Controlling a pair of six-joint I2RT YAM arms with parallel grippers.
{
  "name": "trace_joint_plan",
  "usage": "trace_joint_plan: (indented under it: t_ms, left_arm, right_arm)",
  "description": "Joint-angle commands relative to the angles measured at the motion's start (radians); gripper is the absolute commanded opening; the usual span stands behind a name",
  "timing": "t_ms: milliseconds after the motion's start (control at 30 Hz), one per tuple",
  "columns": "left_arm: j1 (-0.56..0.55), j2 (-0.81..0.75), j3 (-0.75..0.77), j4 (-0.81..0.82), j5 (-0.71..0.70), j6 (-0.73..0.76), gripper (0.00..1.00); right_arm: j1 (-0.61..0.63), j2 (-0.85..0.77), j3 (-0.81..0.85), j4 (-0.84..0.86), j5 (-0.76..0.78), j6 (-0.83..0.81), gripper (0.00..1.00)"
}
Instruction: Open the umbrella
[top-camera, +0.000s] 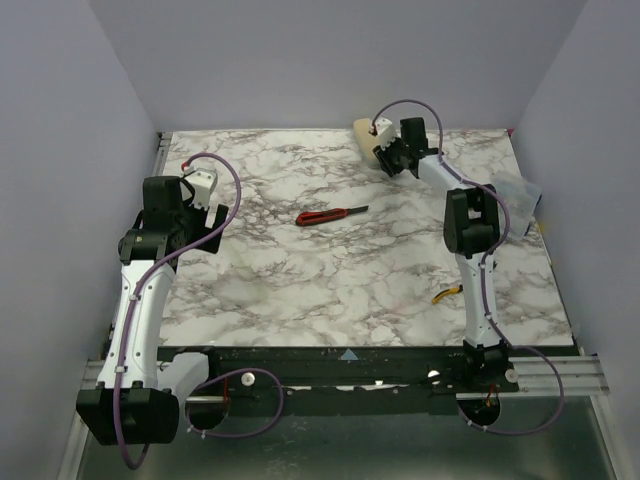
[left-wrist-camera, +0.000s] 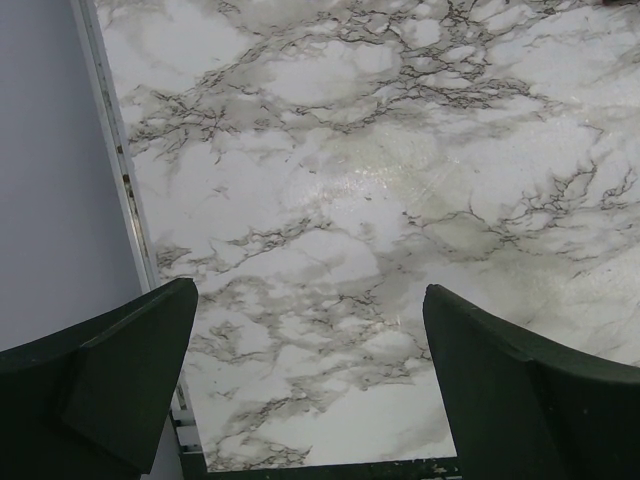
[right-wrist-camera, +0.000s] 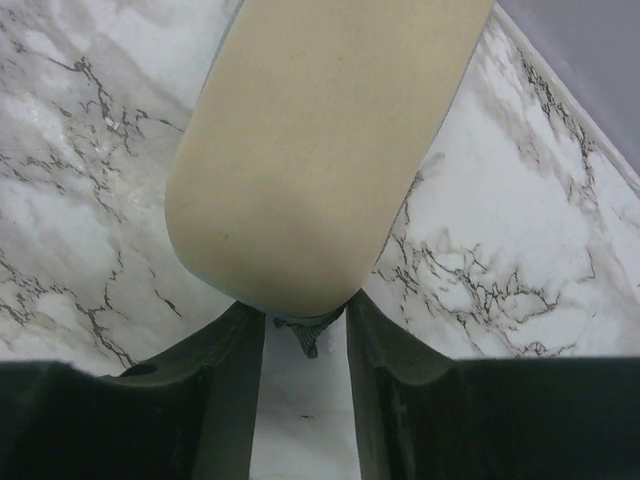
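Here, folded umbrella at tabletop's far edge.
Right jaws flank its rounded end, grip unclear; left jaws spread wide.

umbrella: far right on table | cutter: mid-table, nearer | pliers: near right edge

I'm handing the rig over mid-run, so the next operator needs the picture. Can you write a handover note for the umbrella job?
Left gripper: open, empty, above the bare marble table on the left.
Right gripper: jaws partly closed at the rounded end of the umbrella; a firm hold cannot be confirmed.
Umbrella: folded, lying near the table's far edge, right of centre.
Done: right arm is at the umbrella.
Left to do: secure the hold, then open the canopy.
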Motion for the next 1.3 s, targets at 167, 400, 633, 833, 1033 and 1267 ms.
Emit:
trace_joint_plan:
  t_ms: [167, 400, 633, 833, 1033, 1267]
  left_arm:
    - [-0.004, -0.020, -0.004, 0.001, -0.022, 0.016, 0.98]
    - [-0.006, -0.017, 0.001, 0.004, -0.019, 0.018, 0.98]
    - [-0.004, -0.025, -0.008, 0.009, -0.010, 0.029, 0.98]
    - [-0.004, -0.025, -0.017, 0.013, 0.006, 0.035, 0.98]
    - [-0.006, -0.020, -0.025, 0.025, 0.024, 0.044, 0.98]
    - [-0.005, 0.008, -0.021, 0.033, 0.071, 0.043, 0.98]
  right_arm:
    - [0.012, 0.001, -0.063, 0.051, -0.048, -0.152, 0.09]
    - [0.012, -0.072, -0.142, 0.056, -0.095, -0.181, 0.00]
    - [0.012, -0.225, -0.325, 0.027, -0.185, -0.208, 0.00]
    - [0.012, -0.360, -0.485, -0.096, -0.207, -0.284, 0.00]
    - [0.013, -0.538, -0.721, -0.232, -0.194, -0.367, 0.00]
    - [0.039, -0.688, -0.859, -0.542, -0.309, -0.427, 0.00]
